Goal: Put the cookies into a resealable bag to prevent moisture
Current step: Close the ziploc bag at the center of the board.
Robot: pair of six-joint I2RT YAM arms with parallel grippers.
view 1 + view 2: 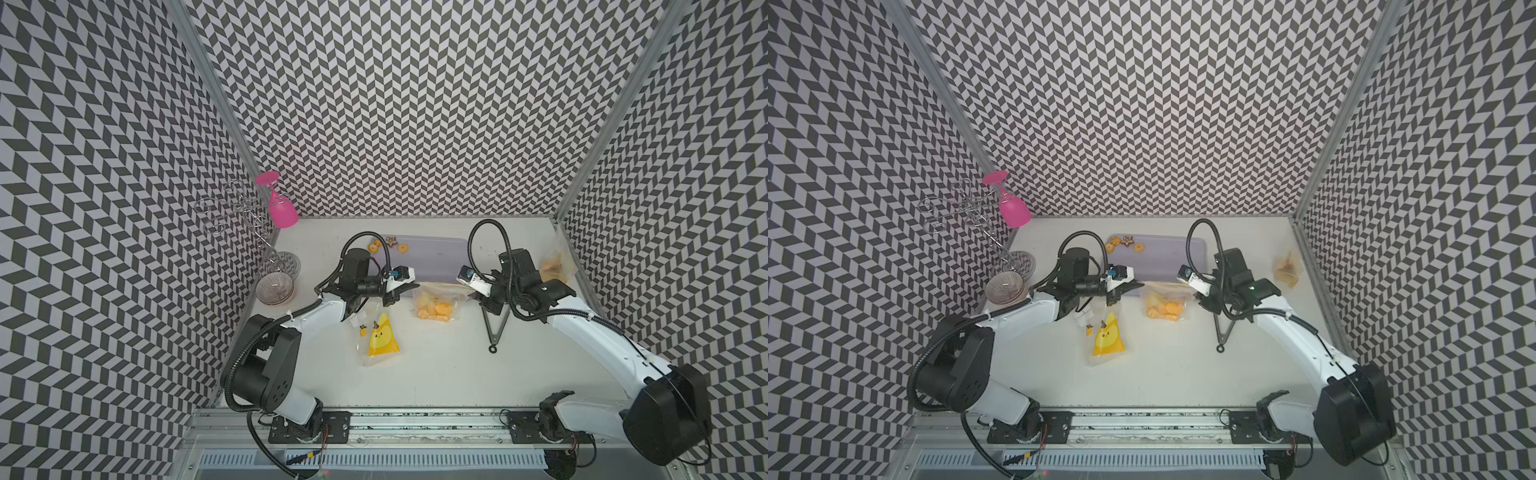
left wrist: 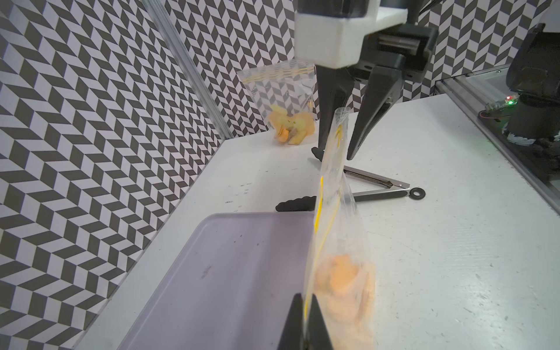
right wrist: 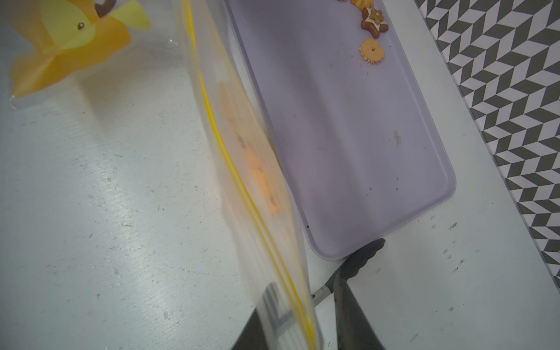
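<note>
left gripper (image 2: 305,322) is pinching one zip end of the bag (image 2: 331,188) as right gripper (image 2: 334,154), jaws apart, is straddling the other, likely to seal in cookies (image 2: 342,272); four are lying on the tray (image 2: 212,272).

In the left wrist view the picture's edge cuts the left pincer (image 2: 306,300) down to two dark tips. The cookies (image 2: 344,280) in the bag (image 2: 330,181) just past those tips are an orange blur (their shapes cannot be told). In the right wrist view the right pincer (image 3: 304,286) is cut off likewise. One finger (image 3: 271,303) shows only dimly through the bag's film, and the tongs (image 3: 362,257) ahead of the other finger show a single tip. Far ahead of that pincer the chick bag (image 3: 69,51) runs off the edge. In a top view the left pincer covers a near corner of the tray (image 1: 436,253), and the right pincer's wrist hides the tongs' heads.
</note>
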